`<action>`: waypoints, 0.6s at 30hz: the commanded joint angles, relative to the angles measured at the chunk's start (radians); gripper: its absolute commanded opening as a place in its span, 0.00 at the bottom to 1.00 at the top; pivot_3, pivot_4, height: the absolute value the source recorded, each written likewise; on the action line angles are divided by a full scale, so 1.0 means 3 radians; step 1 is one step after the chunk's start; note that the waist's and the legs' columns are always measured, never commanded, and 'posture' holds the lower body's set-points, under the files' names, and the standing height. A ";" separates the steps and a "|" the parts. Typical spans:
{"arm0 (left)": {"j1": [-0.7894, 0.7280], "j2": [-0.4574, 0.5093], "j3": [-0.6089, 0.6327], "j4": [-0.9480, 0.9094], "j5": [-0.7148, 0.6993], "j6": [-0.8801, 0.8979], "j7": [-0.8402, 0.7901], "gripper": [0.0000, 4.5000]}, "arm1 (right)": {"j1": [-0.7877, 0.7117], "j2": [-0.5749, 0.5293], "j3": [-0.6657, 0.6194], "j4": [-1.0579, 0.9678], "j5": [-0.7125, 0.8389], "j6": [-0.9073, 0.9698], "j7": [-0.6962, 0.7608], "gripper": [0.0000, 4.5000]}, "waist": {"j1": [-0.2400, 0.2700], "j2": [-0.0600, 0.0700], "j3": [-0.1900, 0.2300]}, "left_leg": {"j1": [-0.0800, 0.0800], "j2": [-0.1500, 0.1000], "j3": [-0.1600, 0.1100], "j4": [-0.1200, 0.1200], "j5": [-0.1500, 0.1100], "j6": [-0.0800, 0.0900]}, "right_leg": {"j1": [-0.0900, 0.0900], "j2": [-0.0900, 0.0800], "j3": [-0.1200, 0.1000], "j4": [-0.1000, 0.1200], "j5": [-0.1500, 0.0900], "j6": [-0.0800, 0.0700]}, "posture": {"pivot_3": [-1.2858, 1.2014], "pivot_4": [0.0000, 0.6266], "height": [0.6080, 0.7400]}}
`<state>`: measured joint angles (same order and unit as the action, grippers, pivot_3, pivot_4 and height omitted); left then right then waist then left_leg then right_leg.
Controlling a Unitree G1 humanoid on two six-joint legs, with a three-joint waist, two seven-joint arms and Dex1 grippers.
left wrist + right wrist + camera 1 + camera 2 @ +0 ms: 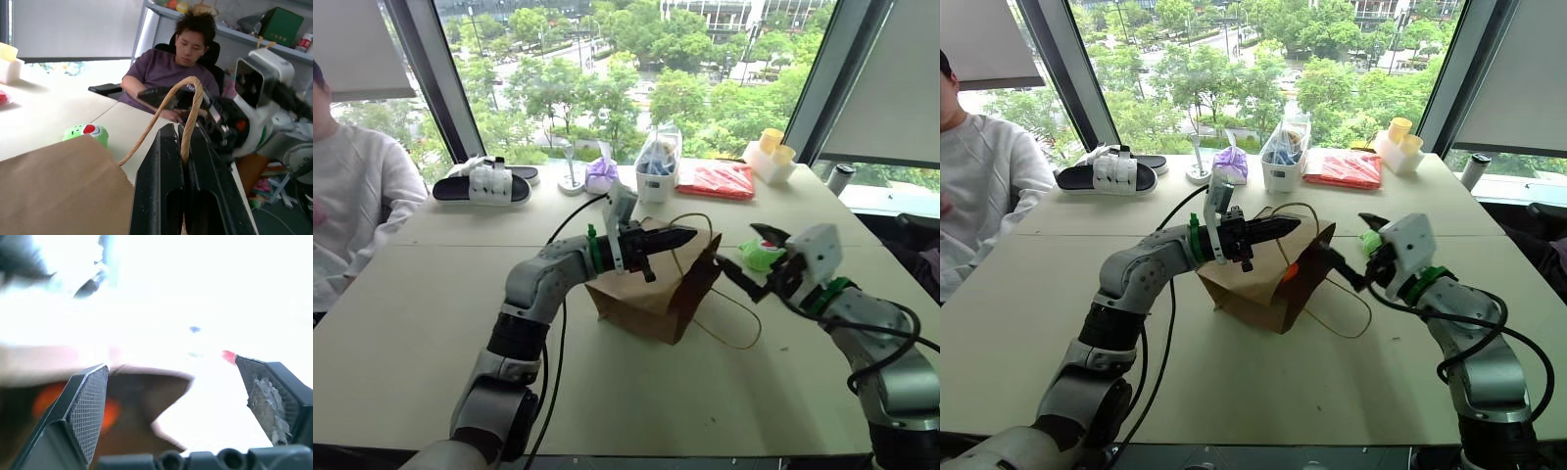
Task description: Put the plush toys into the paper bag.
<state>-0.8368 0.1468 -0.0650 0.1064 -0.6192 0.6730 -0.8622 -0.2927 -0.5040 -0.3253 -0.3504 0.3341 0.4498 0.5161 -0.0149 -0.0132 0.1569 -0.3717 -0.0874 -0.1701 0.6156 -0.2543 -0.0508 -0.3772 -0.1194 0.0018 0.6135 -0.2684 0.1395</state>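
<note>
Both arms at the bag, one toy in, one to go.
My left gripper [680, 236] pinches the paper bag [651, 294] handle mid-table; right gripper [1351, 250] gapes empty. Orange toy [1290, 273] sits inside; I'd grab the green toy [762, 257] next.

a black-and-white sandal [481, 184], purple pouch [601, 173], clear bag [658, 162] and red packet [717, 180] line the table's [431, 323] far edge.

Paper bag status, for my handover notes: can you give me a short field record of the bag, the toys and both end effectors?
paper bag: on the table, mouth open
bag handle: pinched in the left end effector, which is shut
orange toy: inside the bag
green toy: on the table beside the bag, behind the right end effector
right end effector: open, holding nothing, by the bag's mouth
</note>
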 commanded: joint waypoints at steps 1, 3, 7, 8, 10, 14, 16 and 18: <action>-0.0034 -0.0006 0.0021 -0.0076 0.0018 -0.0083 0.0009 0.00 | -0.0304 -0.0081 0.0265 0.0688 -0.0558 -0.0070 -0.0447 0.99 | -0.0010 0.0000 0.0000 | 0.0001 0.0000 0.0000 -0.0001 0.0000 0.0000 | 0.0000 0.0000 0.0000 0.0001 0.0000 -0.0001 | 0.52 0.24 1.00; -0.0029 -0.0004 0.0023 -0.0081 0.0021 -0.0085 0.0013 0.00 | -0.0567 -0.0069 0.0474 0.1177 -0.0845 -0.0097 -0.0682 0.99 | -0.0009 0.0002 -0.0001 | 0.0001 0.0001 0.0003 -0.0001 0.0001 0.0000 | -0.0003 0.0001 0.0001 0.0003 0.0002 -0.0004 | 0.52 0.24 1.00; -0.0012 -0.0003 0.0033 -0.0117 0.0019 -0.0074 0.0041 0.00 | -0.1129 0.0042 0.0781 0.2195 -0.1231 -0.0301 -0.1046 0.99 | -0.0011 0.0002 -0.0001 | -0.0006 0.0001 0.0005 -0.0005 0.0011 -0.0017 | -0.0015 0.0001 0.0005 0.0006 0.0002 -0.0004 | 0.52 0.24 1.00; -0.0007 -0.0003 0.0040 -0.0132 0.0015 -0.0067 0.0053 0.00 | -0.1273 0.0087 0.0835 0.2453 -0.1283 -0.0343 -0.1107 0.99 | -0.0018 0.0002 -0.0001 | -0.0008 0.0001 0.0006 -0.0005 0.0015 -0.0025 | -0.0017 0.0001 0.0006 0.0006 0.0002 -0.0004 | 0.52 0.24 1.00; 0.0017 0.0000 0.0065 -0.0177 0.0005 -0.0063 0.0100 0.00 | -0.1644 0.0182 0.0986 0.3201 -0.1460 -0.0301 -0.1304 0.99 | -0.0022 0.0002 -0.0001 | -0.0009 0.0001 0.0012 -0.0007 0.0016 -0.0025 | -0.0021 0.0001 0.0011 0.0004 0.0002 -0.0004 | 0.52 0.24 1.00; 0.0075 0.0008 0.0122 -0.0238 -0.0005 -0.0077 0.0197 0.00 | -0.2062 0.0201 0.1275 0.4119 -0.1723 -0.0362 -0.1335 0.94 | -0.0002 0.0002 -0.0001 | -0.0010 0.0001 0.0015 -0.0010 0.0016 -0.0026 | -0.0025 0.0001 0.0018 0.0005 0.0003 -0.0004 | 0.52 0.24 1.00; 0.0108 0.0012 0.0144 -0.0261 -0.0013 -0.0081 0.0235 0.00 | -0.2169 0.0192 0.1334 0.4349 -0.1774 -0.0461 -0.1349 0.82 | -0.0008 0.0002 -0.0001 | -0.0012 0.0000 0.0014 -0.0010 0.0016 -0.0026 | -0.0026 0.0001 0.0019 0.0004 0.0003 -0.0004 | 0.52 0.24 1.00; 0.0138 0.0011 0.0153 -0.0286 -0.0017 -0.0080 0.0257 0.00 | -0.2231 0.0173 0.1380 0.4512 -0.1828 -0.0546 -0.1377 0.60 | -0.0015 0.0001 -0.0001 | -0.0012 -0.0001 0.0017 -0.0009 0.0016 -0.0026 | -0.0025 0.0001 0.0023 0.0003 0.0003 -0.0003 | 0.52 0.24 1.00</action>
<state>-0.7879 0.1512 -0.0351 0.0655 -0.6114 0.6653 -0.7915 -0.9463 -0.4433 0.0814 0.9706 -0.1990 0.3069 0.1100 -0.0194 -0.0128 0.1565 -0.3753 -0.0877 -0.1648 0.6130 -0.2496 -0.0585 -0.3846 -0.1191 0.0088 0.6144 -0.2676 0.1385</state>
